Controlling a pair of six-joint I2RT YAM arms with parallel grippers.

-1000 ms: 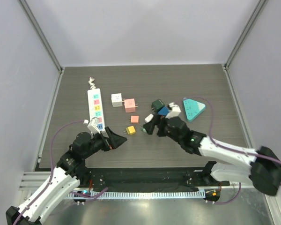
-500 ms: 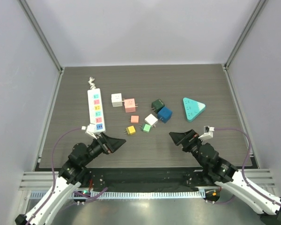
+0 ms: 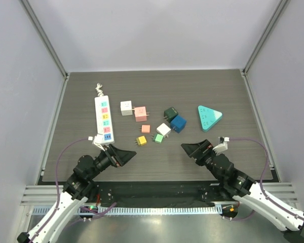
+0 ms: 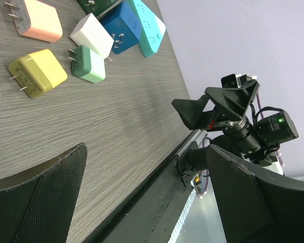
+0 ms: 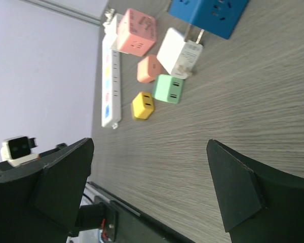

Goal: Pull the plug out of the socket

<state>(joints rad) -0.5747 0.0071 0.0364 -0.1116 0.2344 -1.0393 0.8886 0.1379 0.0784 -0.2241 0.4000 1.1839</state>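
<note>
The right arm has pulled back to the near edge since a second ago. Then the right pincer [image 3: 192,149] was over the pile of plugs. Now it hangs low over the table [image 3: 218,86] with its fingers spread wide and nothing in it. The left pincer [image 3: 124,153] is spread wide and bare too.

The white plug [image 3: 163,129] lies on the table, out ahead of the right pincer and a bit to its left. It lies on a slant, and its prongs point back toward the pincers, with the blue block [image 3: 179,123] just beside it. I cannot tell if they touch. The light green plug [image 3: 158,137] sits right beside it on the near side, in the way. The yellow plug [image 3: 141,140] lies ahead of the left pincer.

There are eight small blocks: two white, two pink, two green, one yellow, one blue. There is one long power strip [image 3: 104,118] ahead of the left pincer, pointing away from it. One teal corner socket [image 3: 209,117] lies ahead of the right pincer.
</note>
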